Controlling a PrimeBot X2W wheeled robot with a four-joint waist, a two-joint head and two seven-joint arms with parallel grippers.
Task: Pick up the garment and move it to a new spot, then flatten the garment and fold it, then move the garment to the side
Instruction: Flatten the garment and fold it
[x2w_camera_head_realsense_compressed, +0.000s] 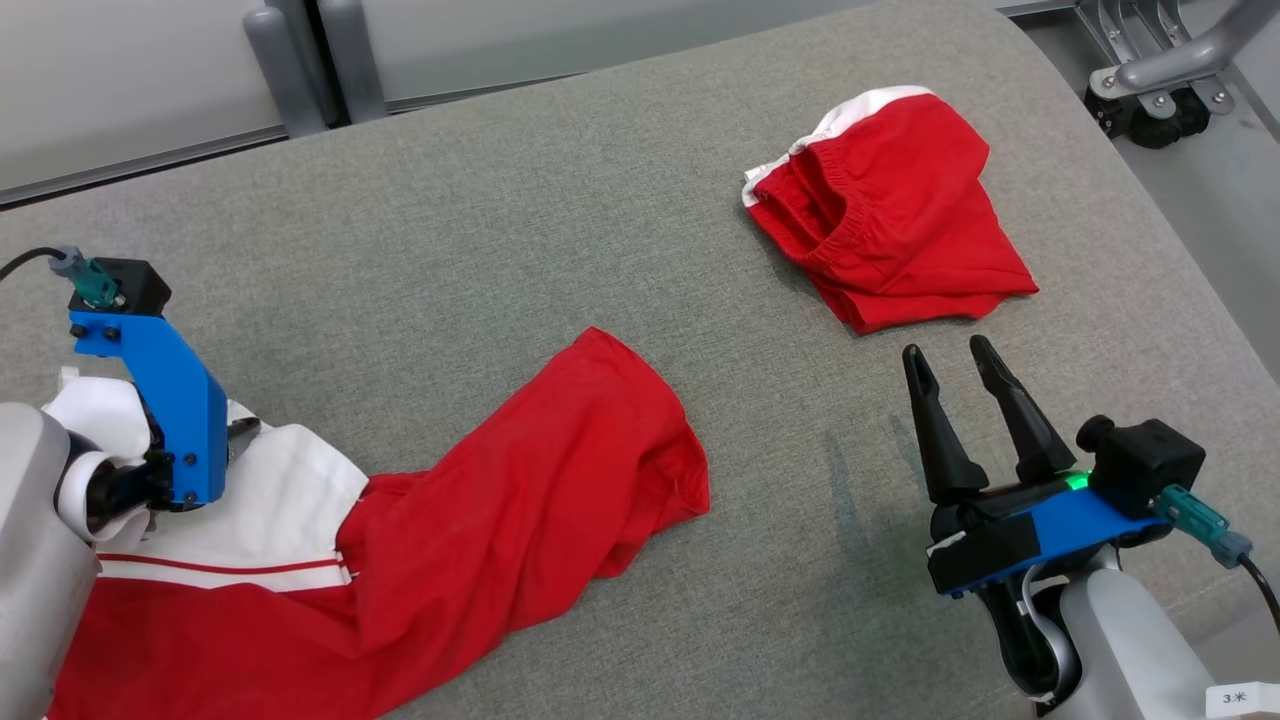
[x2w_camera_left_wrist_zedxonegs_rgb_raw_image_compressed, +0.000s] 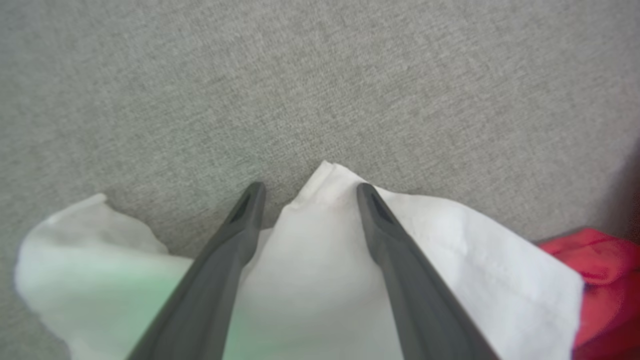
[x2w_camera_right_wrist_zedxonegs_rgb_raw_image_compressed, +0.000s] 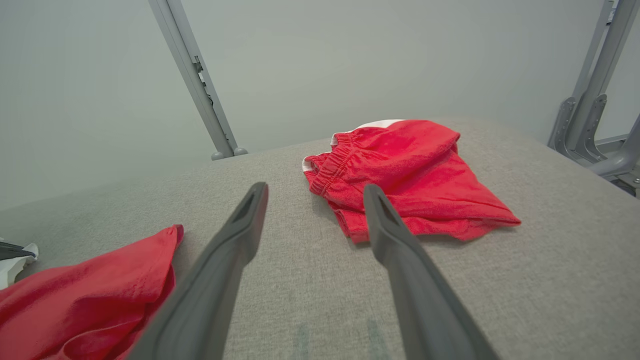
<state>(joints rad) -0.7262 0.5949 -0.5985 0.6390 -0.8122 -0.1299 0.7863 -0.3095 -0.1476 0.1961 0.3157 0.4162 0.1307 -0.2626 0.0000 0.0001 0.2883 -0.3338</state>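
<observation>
A long red and white garment (x2w_camera_head_realsense_compressed: 500, 500) lies crumpled at the lower left of the grey table (x2w_camera_head_realsense_compressed: 450, 250), one red end reaching toward the middle. My left gripper (x2w_camera_left_wrist_zedxonegs_rgb_raw_image_compressed: 310, 192) points down over its white part (x2w_camera_left_wrist_zedxonegs_rgb_raw_image_compressed: 450, 250), open, fingers straddling a raised white corner without pinching it. In the head view the blue wrist bracket (x2w_camera_head_realsense_compressed: 160, 400) hides those fingers. A second garment, folded red shorts (x2w_camera_head_realsense_compressed: 900, 230) with an elastic waistband, lies at the far right. My right gripper (x2w_camera_head_realsense_compressed: 950, 357) hovers open and empty just in front of the shorts (x2w_camera_right_wrist_zedxonegs_rgb_raw_image_compressed: 410, 170).
The table's rounded right edge (x2w_camera_head_realsense_compressed: 1150, 200) drops to the floor, where a metal frame with a caster (x2w_camera_head_realsense_compressed: 1160, 100) stands. Grey posts (x2w_camera_head_realsense_compressed: 300, 60) rise behind the far edge. Bare table surface lies between the two garments.
</observation>
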